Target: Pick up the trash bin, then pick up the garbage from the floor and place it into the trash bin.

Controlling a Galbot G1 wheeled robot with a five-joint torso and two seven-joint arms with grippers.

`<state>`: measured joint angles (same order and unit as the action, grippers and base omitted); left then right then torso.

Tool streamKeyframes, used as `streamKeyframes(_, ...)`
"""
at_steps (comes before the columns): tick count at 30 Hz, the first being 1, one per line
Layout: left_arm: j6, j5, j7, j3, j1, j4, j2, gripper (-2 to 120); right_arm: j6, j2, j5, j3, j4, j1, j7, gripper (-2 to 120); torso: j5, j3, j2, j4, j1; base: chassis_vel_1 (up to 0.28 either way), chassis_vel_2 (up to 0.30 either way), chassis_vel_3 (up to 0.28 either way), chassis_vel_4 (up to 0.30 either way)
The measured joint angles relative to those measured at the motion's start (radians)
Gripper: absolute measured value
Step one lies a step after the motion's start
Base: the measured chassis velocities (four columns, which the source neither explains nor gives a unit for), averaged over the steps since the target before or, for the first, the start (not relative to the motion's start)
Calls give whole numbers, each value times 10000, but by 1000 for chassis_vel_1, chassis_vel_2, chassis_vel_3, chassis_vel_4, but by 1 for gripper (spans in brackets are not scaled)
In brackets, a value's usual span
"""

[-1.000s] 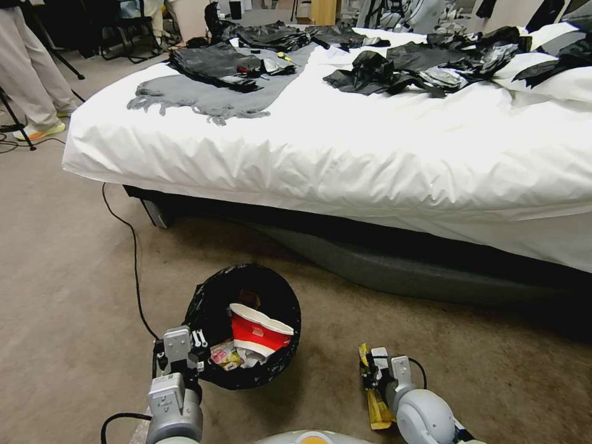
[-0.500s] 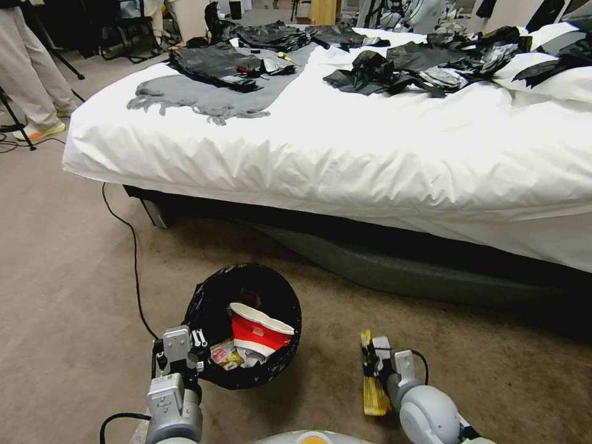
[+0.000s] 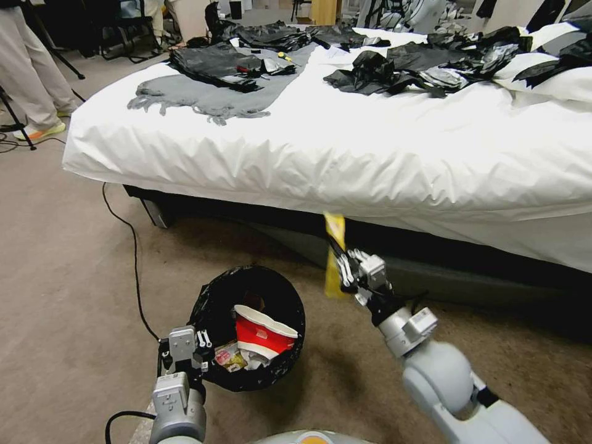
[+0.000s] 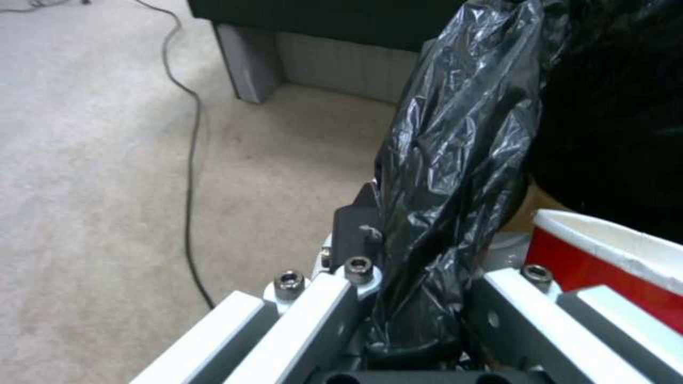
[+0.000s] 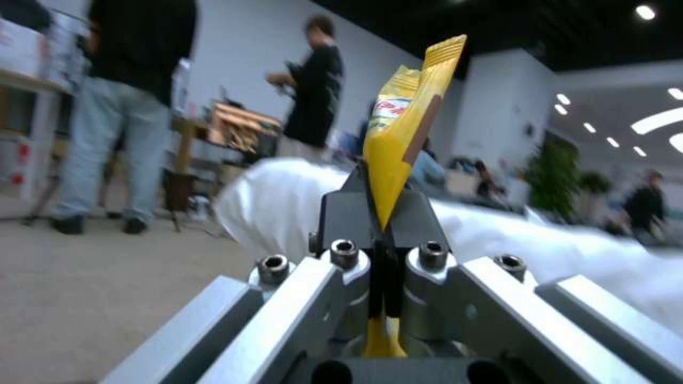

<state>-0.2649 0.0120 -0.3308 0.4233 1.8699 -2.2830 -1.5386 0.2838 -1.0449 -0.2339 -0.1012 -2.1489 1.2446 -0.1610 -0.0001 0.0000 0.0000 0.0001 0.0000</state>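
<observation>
we are pinching the yellow wrapper (image 3: 334,254) in our right gripper (image 3: 343,266), up and just beside the trash bin (image 3: 250,336), whose lined rim our left gripper (image 3: 196,351) is clamping; the thin pinch could be slipping, dropping the wrapper short of the bin
</observation>
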Motion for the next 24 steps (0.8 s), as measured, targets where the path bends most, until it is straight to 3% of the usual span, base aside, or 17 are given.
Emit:
streamKeyframes(7, -228, -1, 354, -117, 124, -184, -42, 1, 72, 58, 190, 983, -355, -270, -398, 0, 1, 0, 0, -1, 0, 0, 0, 0, 0)
streamKeyframes(15, -293, -11, 372, -139, 136, -255, -93, 1, 28, -140, 583, 2100, 330, -341, -401, 0, 1, 0, 0, -1, 0, 0, 0, 0, 0)
streamKeyframes(24, -290, -10, 368, -182, 178, -295, -109, 1, -52, -328, 712, 2528, 1139, -213, -339, 0, 1, 0, 0, -1, 0, 0, 0, 0, 0)
